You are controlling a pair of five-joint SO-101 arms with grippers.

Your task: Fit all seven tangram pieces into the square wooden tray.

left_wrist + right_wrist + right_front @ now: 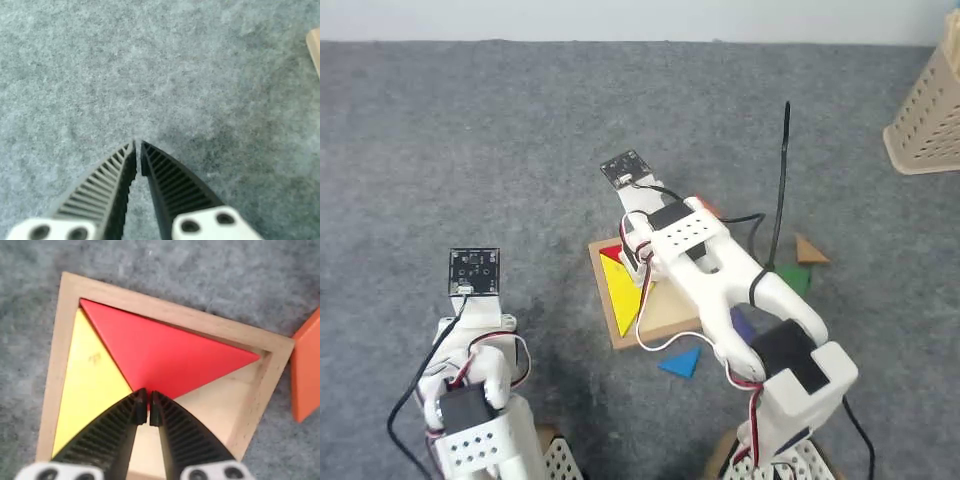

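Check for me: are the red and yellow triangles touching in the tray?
Touching. The right wrist view shows the red triangle lying edge to edge with the yellow triangle in the tray, with no bare wood between them.

A grey carpeted table carries everything. The square wooden tray lies on it directly under the right gripper. An orange piece sits just beside the tray, beyond that gripper's tip. A blue triangle, a green piece and a brown triangle lie back alongside its arm. Grey carpet is below the left gripper.
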